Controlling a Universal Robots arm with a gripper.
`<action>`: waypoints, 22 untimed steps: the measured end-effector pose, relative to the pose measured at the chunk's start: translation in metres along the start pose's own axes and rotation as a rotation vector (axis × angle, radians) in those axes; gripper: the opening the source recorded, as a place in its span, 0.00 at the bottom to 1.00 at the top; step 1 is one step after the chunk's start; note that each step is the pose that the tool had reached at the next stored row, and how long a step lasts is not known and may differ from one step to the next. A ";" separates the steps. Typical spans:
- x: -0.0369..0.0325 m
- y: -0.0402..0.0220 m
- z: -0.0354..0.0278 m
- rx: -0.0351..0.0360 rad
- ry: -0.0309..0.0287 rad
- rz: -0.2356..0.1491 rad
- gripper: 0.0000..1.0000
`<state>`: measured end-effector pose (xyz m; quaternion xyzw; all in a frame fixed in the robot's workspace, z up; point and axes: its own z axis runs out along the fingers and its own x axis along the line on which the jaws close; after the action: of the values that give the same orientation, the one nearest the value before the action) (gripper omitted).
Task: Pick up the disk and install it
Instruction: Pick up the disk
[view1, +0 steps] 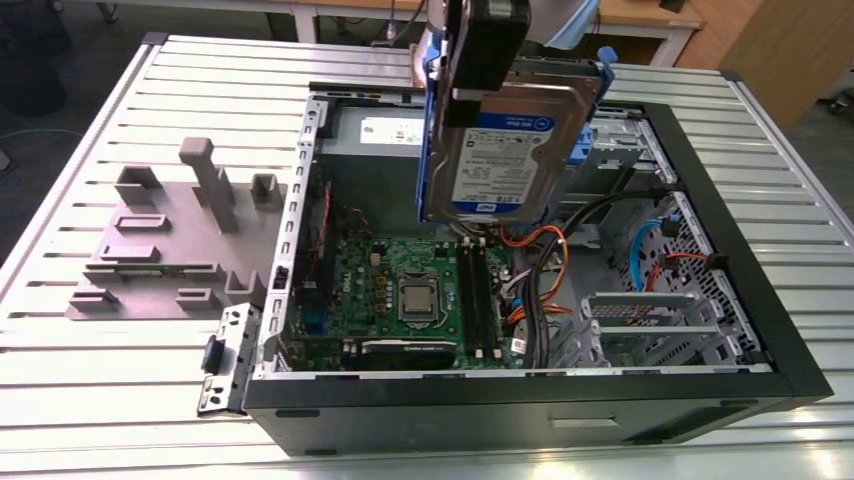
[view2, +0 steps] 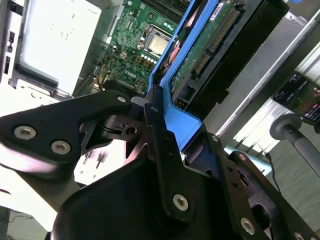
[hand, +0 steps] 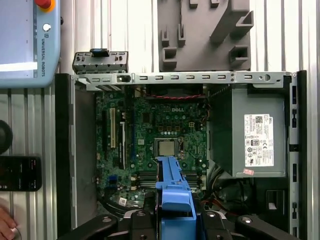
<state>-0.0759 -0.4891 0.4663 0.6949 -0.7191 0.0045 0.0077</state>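
Above the open computer case (view1: 534, 410), one disk (view1: 514, 140) hangs clear of the worktop (view1: 80, 380), held by the single pincer (view1: 467, 90). The disk is a flat silver rectangle carried upright with its long axis roughly vertical. In the exterior view its labelled face shows a white sticker with a blue band at the lower end. Two blue plastic rails (view1: 429, 150) run along its long edges and join in a blue frame at the upper end. In the second wrist view the disk (view2: 210, 45) shows its other face, a green circuit board with a row of connector pins. In the first wrist view the disk (hand: 172, 185) appears edge-on as a blue strip over the case interior.

The pincer (view2: 159, 112) is closed on the disk, its black fingers (view2: 167, 150) pressed against the blue frame; the first wrist view shows the pincer (hand: 172, 220) at the same grip.

Inside the case lie one green motherboard (hand: 150, 130) with one processor socket (hand: 166, 146), one grey power supply (hand: 255, 140) bearing a white sticker, and one metal drive cage (view1: 641, 320). Outside the case, just beside its open side wall, one grey holder block (view1: 160, 240) with several upright posts stands on the slatted worktop. One metal bracket (hand: 100, 62) with a small blue latch lies against the case's corner.
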 end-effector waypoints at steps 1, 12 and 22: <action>0.0023 -0.0001 0.0001 0.0000 0.0000 0.000 0.36; 0.0081 -0.0002 0.0002 -0.0001 0.0001 0.000 0.36; 0.0157 -0.0070 0.0004 0.0000 0.0000 0.000 0.36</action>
<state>-0.0694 -0.5051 0.4661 0.6949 -0.7191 0.0045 0.0077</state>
